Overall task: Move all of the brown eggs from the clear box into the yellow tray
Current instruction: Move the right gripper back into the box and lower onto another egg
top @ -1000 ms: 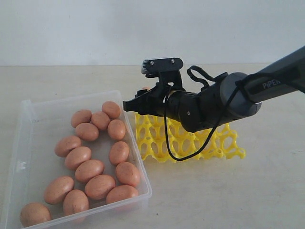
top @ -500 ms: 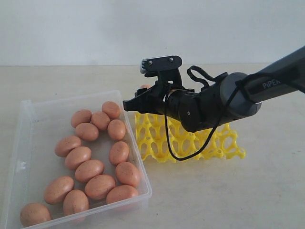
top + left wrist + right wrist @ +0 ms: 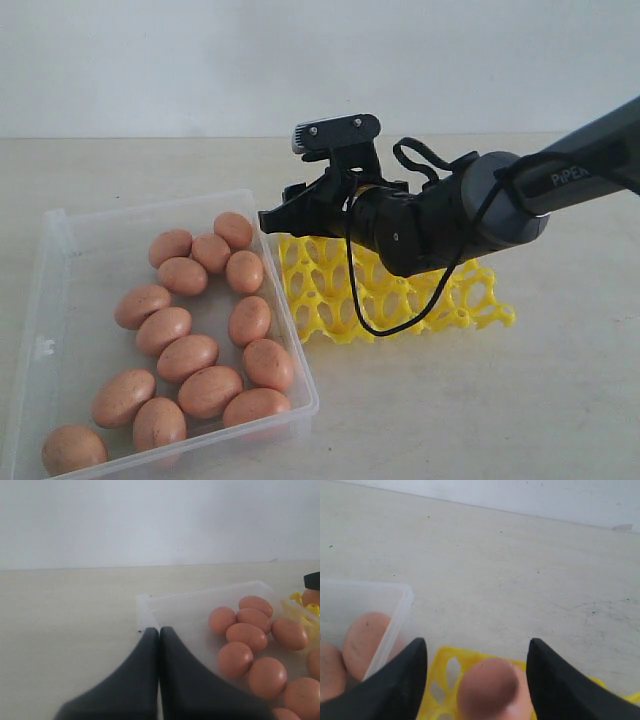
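Fifteen brown eggs (image 3: 187,357) lie in the one clear box (image 3: 80,270) on the left of the table (image 3: 450,400), packed loosely along its right half and near end, most touching a neighbour. One more egg (image 3: 487,687) shows only in the two wrist views, sitting low on the one yellow tray (image 3: 320,290), which lies just beside the box's right wall. The right gripper (image 3: 275,212) hangs over the tray's corner nearest the box, its jaws standing apart on either side of that egg, with yellow lattice showing in the gap on one side. The left gripper (image 3: 159,629) is out of the exterior view; its own camera shows both fingers pressed together with nothing between them, pointing at the box's far corner. Against the picture a second ago, the right gripper sits slightly higher, and the sliver of egg that peeked out behind its jaws is now hidden. The fifteen eggs in the box have not moved.
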You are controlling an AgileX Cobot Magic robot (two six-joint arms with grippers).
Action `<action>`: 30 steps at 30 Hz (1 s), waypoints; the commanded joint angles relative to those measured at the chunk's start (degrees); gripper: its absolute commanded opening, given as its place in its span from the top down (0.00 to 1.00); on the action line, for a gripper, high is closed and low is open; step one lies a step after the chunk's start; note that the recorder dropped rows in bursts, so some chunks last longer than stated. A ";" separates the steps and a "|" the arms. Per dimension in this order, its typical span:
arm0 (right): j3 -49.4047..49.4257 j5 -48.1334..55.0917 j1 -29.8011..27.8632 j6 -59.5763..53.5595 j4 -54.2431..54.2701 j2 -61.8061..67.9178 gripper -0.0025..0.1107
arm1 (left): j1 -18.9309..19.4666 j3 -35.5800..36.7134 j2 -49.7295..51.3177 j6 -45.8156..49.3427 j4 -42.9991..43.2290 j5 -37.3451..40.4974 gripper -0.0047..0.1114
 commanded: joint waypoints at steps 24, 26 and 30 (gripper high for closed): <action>-5.87 40.57 4.92 -15.93 -0.92 -19.41 0.48 | -0.31 -0.15 -0.17 0.03 -0.31 -0.08 1.00; -10.41 49.62 6.90 -16.48 -3.40 -19.02 0.48 | -0.31 -0.15 -0.17 0.03 -0.31 -0.08 1.00; -18.37 58.83 11.39 -16.48 -6.39 -16.92 0.48 | -0.31 -0.15 -0.17 0.03 -0.31 -0.08 1.00</action>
